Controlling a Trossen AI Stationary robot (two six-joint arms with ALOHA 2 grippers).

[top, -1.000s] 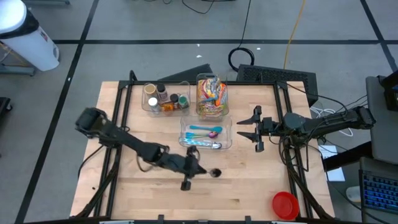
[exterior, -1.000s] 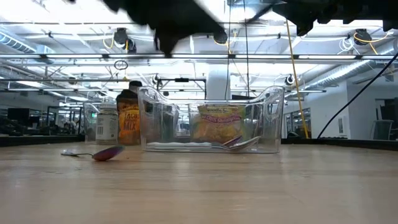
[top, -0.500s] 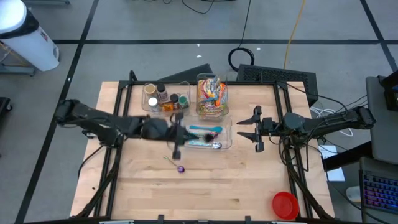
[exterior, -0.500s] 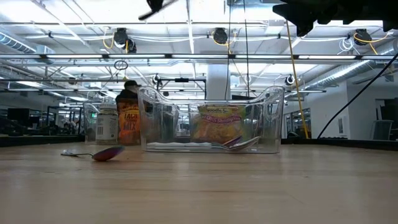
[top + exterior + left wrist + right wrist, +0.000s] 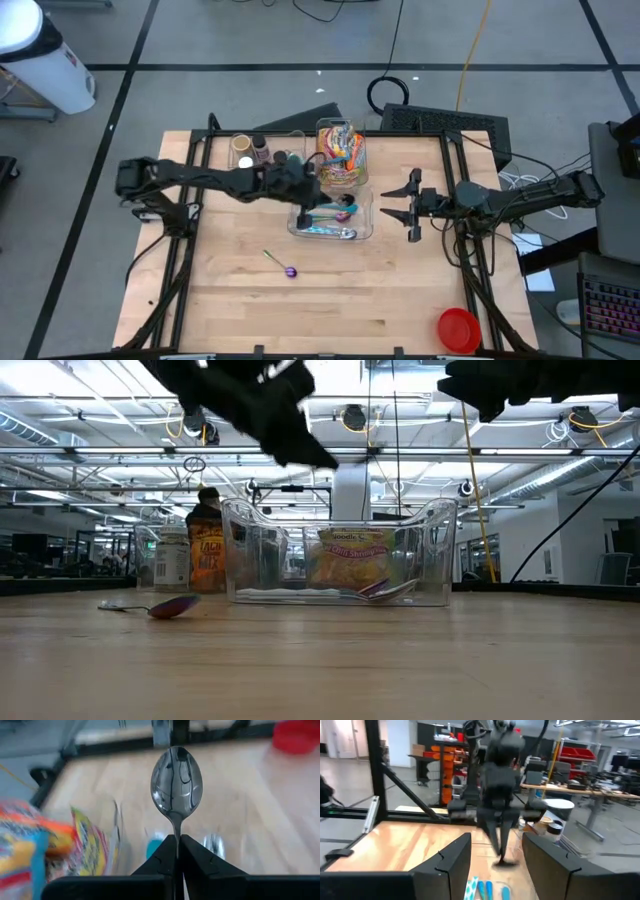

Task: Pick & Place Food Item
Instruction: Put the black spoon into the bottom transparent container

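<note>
My left gripper (image 5: 312, 190) is shut on a silver spoon (image 5: 176, 782) and hangs above the far left part of the clear cutlery bin (image 5: 296, 222). The right wrist view shows that spoon (image 5: 501, 851) pointing down below the left fingers. Colourful food packets (image 5: 340, 152) stand in a clear bin behind the cutlery bin. A purple spoon (image 5: 287, 269) lies on the table, toward its near edge. My right gripper (image 5: 412, 209) waits open at the table's right, level and clear of everything. My left gripper pinches the silver spoon's thin handle (image 5: 176, 831) between its two fingertips. The handle runs along the fingers, so the bowl sticks out beyond them. The spoon is lifted clear, slanting down over the cutlery bin.
A clear bin of spice jars (image 5: 262, 158) sits at the far left, beside the food packets. Blue and purple utensils (image 5: 330, 210) lie in the cutlery bin. A red bowl (image 5: 458, 328) rests at the near right corner. Bare wood lies along the table's near side.
My left gripper has swung from the table's near middle toward the far edge, rising and rolling as it went, with the silver spoon kept in its shut fingers. It uncovered the purple spoon, which has stayed where it lay.
</note>
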